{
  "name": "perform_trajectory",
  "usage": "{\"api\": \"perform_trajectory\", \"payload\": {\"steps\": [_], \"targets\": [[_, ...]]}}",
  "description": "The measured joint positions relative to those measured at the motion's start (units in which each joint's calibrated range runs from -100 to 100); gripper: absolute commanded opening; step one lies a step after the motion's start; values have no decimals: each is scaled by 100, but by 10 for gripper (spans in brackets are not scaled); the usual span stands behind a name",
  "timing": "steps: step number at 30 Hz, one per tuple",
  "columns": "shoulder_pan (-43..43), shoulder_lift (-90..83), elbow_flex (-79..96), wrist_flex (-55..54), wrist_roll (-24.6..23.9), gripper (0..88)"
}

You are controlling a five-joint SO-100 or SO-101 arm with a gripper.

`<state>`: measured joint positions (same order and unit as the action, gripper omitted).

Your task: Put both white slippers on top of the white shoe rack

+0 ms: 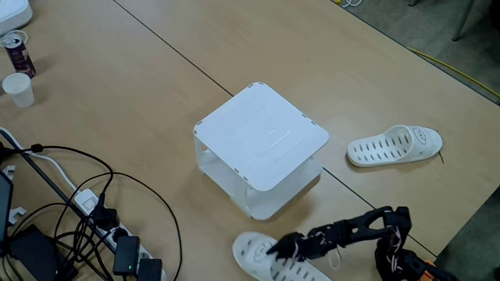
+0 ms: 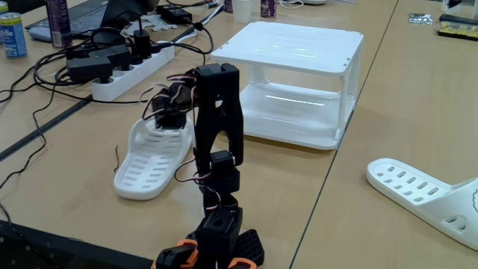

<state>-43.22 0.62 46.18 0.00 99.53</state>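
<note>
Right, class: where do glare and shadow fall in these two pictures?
In a fixed view, pale streaks of glare cross the rack top; in another fixed view, glare streaks its top and lower shelf, and soft shadow lies under the arm beside the slipper.

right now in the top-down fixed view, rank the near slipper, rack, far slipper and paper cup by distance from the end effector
1. Near slipper: at the end effector, bottom edge.
2. Rack: just above, centre.
3. Far slipper: upper right.
4. Paper cup: far left.

Light wood tables [image 1: 156, 101] pushed together; grey floor [image 1: 437, 31] beyond.
</note>
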Motion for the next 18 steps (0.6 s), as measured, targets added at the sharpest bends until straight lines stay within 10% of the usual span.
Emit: {"api": "perform_trajectory", "payload": {"steps": [9, 18], "targets": [[-1064, -1204, 1069, 9, 0, 7], [-165, -1369, 1069, 9, 0, 7]]}}
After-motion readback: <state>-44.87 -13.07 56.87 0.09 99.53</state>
